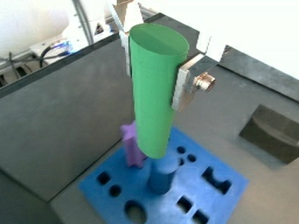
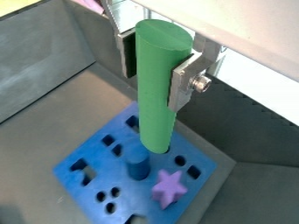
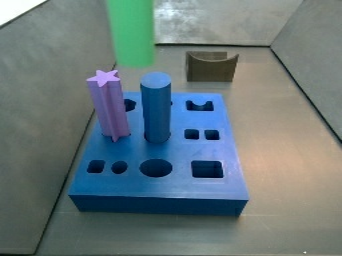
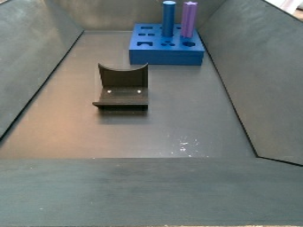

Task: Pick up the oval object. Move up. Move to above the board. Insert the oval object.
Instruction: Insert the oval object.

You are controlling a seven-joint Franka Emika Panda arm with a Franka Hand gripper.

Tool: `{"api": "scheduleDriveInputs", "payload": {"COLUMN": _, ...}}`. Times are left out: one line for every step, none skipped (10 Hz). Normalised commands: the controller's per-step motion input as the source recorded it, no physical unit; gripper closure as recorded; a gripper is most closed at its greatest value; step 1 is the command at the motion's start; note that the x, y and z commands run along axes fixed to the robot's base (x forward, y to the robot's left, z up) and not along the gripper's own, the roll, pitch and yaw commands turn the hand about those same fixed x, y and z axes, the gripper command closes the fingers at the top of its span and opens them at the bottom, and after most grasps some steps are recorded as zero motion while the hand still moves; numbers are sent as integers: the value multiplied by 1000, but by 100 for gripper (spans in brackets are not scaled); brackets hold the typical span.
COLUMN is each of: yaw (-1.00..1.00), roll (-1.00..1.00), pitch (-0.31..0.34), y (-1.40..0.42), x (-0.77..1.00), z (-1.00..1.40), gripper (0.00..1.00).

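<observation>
My gripper (image 1: 156, 74) is shut on the oval object (image 1: 152, 105), a tall smooth bright-green peg held upright, as both wrist views show (image 2: 158, 87). The peg hangs above the board (image 1: 222, 188), a thick bright-blue slab with shaped holes, and its lower end is over the part next to the blue cylinder (image 1: 160, 175). In a side view only the peg's lower part (image 3: 131, 28) shows, high above the board's (image 3: 160, 195) far left; the gripper is out of frame there. In a side view the board (image 4: 166, 58) lies far back, and peg and gripper are out of view.
A blue round cylinder (image 3: 155, 105) and a purple star-topped post (image 3: 107, 100) stand in the board. The dark fixture (image 4: 120, 89) stands on the grey floor apart from the board; it also shows in a wrist view (image 1: 274, 131). Grey walls enclose the floor.
</observation>
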Motion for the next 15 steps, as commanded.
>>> {"api": "scheduleDriveInputs", "payload": {"yaw": 60, "roll": 240, "pitch": -83, "y": -554, "x": 34, "z": -114, "gripper": 100}}
{"api": "scheduleDriveInputs", "payload": {"yaw": 154, "roll": 197, "pitch": -11, "y": -411, "x": 271, "z": -114, "gripper": 100}}
{"api": "scheduleDriveInputs", "payload": {"yaw": 240, "roll": 156, "pitch": 0, "y": -240, "x": 414, "z": -243, "gripper": 100}}
{"api": "scheduleDriveInputs", "payload": {"yaw": 269, "roll": 136, "pitch": 0, "y": -217, "x": 380, "z": -357, "gripper": 100}}
{"api": "scheduleDriveInputs", "payload": {"yaw": 271, "roll": 110, "pitch": 0, "y": -171, "x": 334, "z": -463, "gripper": 100}}
{"api": "scheduleDriveInputs", "payload": {"yaw": 246, "roll": 27, "pitch": 0, "y": -143, "x": 314, "z": -597, "gripper": 100}}
{"api": "scheduleDriveInputs", "payload": {"yaw": 200, "roll": 0, "pitch": 0, "y": -111, "x": 177, "z": -683, "gripper": 100}}
{"api": "scheduleDriveInputs", "payload": {"yaw": 89, "roll": -39, "pitch": 0, "y": -54, "x": 123, "z": -746, "gripper": 100}}
{"api": "scheduleDriveInputs", "payload": {"yaw": 0, "roll": -17, "pitch": -20, "y": -71, "x": 11, "z": -729, "gripper": 100}}
{"api": "scheduleDriveInputs", "payload": {"yaw": 0, "roll": -1, "pitch": -30, "y": -69, "x": 0, "z": -743, "gripper": 100}}
{"api": "scheduleDriveInputs", "payload": {"yaw": -17, "roll": 0, "pitch": -7, "y": -11, "x": 0, "z": -683, "gripper": 100}}
{"api": "scheduleDriveInputs", "payload": {"yaw": -60, "roll": 0, "pitch": -43, "y": 0, "x": -263, "z": -340, "gripper": 100}}
{"api": "scheduleDriveInputs", "payload": {"yaw": 0, "roll": 0, "pitch": -34, "y": 0, "x": -34, "z": 0, "gripper": 100}}
{"api": "scheduleDriveInputs", "payload": {"yaw": -37, "roll": 80, "pitch": -36, "y": -83, "x": -37, "z": -369, "gripper": 100}}
{"api": "scheduleDriveInputs", "payload": {"yaw": -97, "roll": 80, "pitch": -36, "y": -131, "x": 0, "z": -391, "gripper": 100}}
